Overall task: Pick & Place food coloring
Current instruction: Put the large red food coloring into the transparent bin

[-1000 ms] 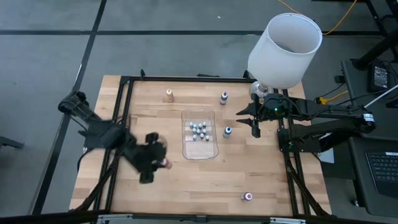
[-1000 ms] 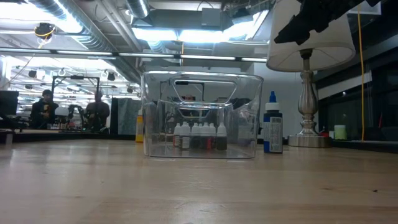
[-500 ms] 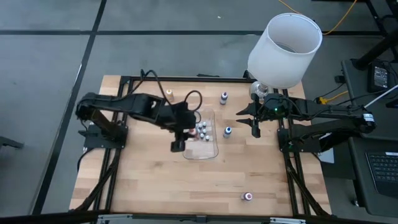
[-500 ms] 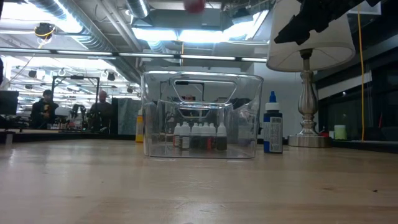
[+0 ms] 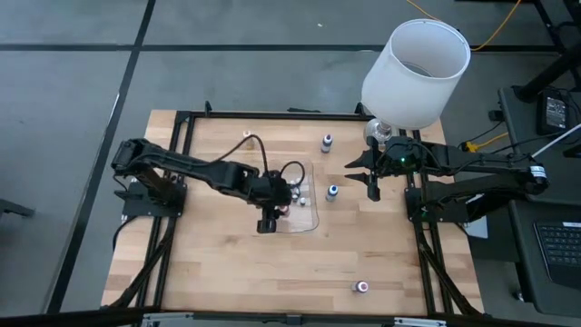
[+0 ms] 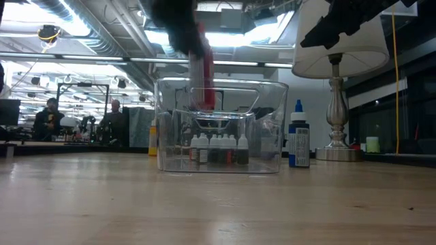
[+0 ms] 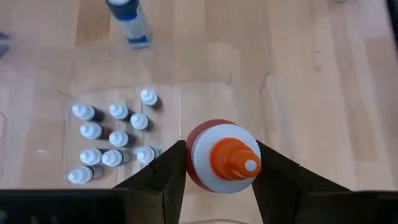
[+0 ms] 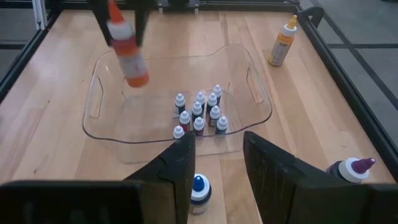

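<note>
Left tool [image 7: 217, 180]: we are pinching a red bottle with an orange tip [image 7: 222, 155] between its two fingers, upright, above the clear tray [image 5: 311, 218].
Just below the left tool: we are hanging over the tray's near part; in the low view the red bottle [image 6: 202, 68] is reaching down past the tray's top edge.
Beside the left tool: we are seeing a cluster of tiny white-capped bottles [image 7: 112, 143] standing inside the tray.
Beyond the tray: we are seeing a blue-capped bottle [image 5: 332, 192] standing on the table [image 5: 218, 272], just beside the tray.
Farther off: an orange bottle [image 8: 283, 40], a purple-tipped bottle [image 8: 351, 171], another near the table's front edge [image 5: 361, 287].
Right tool [image 5: 371, 186]: we are hovering by the lamp [image 5: 413, 73] with fingers spread, holding nothing.
</note>
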Motion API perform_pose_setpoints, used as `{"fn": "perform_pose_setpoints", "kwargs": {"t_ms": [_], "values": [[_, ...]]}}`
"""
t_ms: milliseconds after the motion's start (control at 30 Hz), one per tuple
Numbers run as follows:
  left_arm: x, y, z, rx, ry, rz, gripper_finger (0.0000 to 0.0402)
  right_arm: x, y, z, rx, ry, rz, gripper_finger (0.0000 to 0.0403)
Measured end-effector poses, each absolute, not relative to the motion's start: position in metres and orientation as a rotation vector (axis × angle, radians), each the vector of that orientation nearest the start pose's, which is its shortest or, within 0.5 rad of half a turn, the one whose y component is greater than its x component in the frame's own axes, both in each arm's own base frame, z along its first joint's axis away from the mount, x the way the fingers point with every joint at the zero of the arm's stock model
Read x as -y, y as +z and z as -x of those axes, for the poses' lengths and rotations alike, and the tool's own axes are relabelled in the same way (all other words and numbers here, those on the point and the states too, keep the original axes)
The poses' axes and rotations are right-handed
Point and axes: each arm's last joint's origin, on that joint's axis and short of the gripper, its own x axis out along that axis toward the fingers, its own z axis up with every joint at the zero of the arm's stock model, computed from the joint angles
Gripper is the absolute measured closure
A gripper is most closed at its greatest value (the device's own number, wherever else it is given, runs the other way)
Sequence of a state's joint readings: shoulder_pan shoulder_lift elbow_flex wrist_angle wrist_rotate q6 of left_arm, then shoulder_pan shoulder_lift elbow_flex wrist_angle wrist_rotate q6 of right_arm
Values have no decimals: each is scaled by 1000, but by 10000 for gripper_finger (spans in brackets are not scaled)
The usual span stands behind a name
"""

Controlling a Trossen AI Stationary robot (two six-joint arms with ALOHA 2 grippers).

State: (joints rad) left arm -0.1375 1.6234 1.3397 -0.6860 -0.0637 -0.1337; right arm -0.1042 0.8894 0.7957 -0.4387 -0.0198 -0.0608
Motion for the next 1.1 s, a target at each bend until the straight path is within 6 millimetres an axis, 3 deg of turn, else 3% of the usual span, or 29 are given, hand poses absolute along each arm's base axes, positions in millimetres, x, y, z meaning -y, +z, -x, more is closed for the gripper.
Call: {"fn": "perform_pose_setpoints", "kwargs": {"t_ms": [167, 567, 1100], "values": [[36, 244, -333, -1002, 39, 62, 253, 19, 296, -186, -534, -66, 26, 265], [29, 212, -345, -1049, -14, 122, 252, 19, 296, -186, -534, -66, 26, 265], [27, 208, -346, -1066, 22, 174, 220, 19, 296, -186, -534, -66, 26, 265]]}}
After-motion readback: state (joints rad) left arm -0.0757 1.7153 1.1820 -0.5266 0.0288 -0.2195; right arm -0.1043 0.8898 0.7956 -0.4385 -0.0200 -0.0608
